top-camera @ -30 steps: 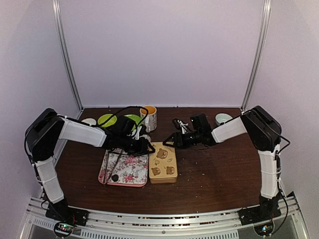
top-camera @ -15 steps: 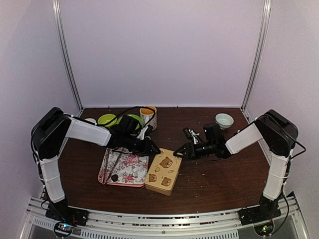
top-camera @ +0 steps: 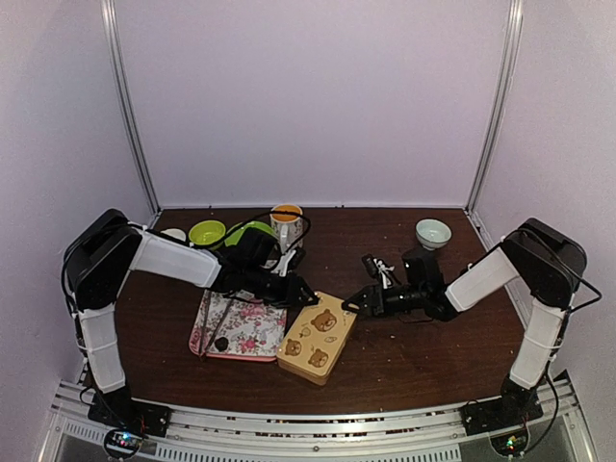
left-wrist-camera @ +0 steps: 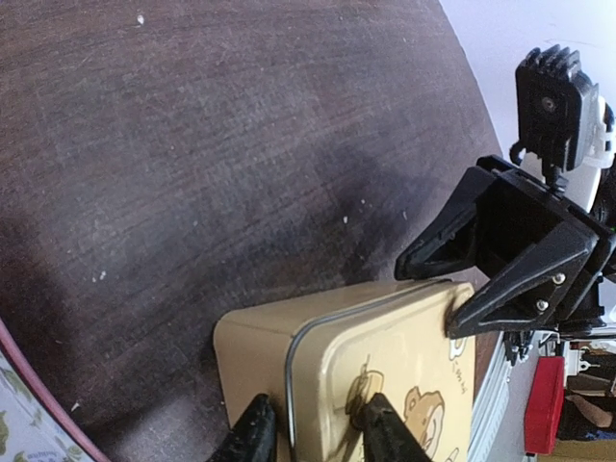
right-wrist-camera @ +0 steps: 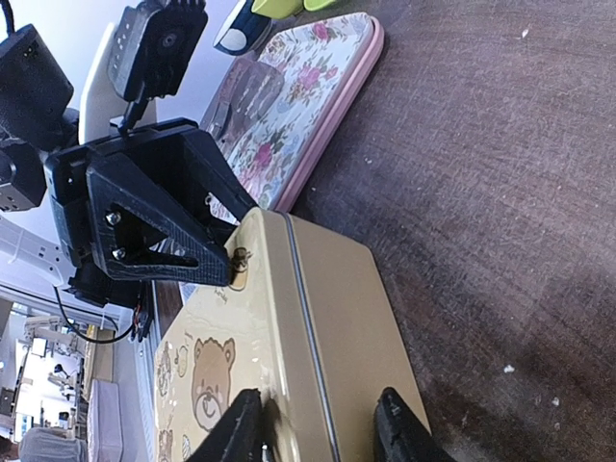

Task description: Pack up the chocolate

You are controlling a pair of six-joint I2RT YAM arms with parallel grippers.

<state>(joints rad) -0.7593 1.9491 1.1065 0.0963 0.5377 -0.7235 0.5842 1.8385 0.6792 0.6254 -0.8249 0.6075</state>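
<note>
Tin-opening looks the step in hand: left claw pinches the bear tin at its lid rim, right claw straddles the opposite end, grip unclear. The chocolate lies on the floral tray alongside. Next, part lid from base; worktop is bare toward the right edge

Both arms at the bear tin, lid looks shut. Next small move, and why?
Probably close the right gripper firmly on its corner of the bear tin. The left gripper pinches another corner, the lid sits shut, and the chocolate lies out on the floral tray, so the tin needs a two-sided hold before opening.
</note>
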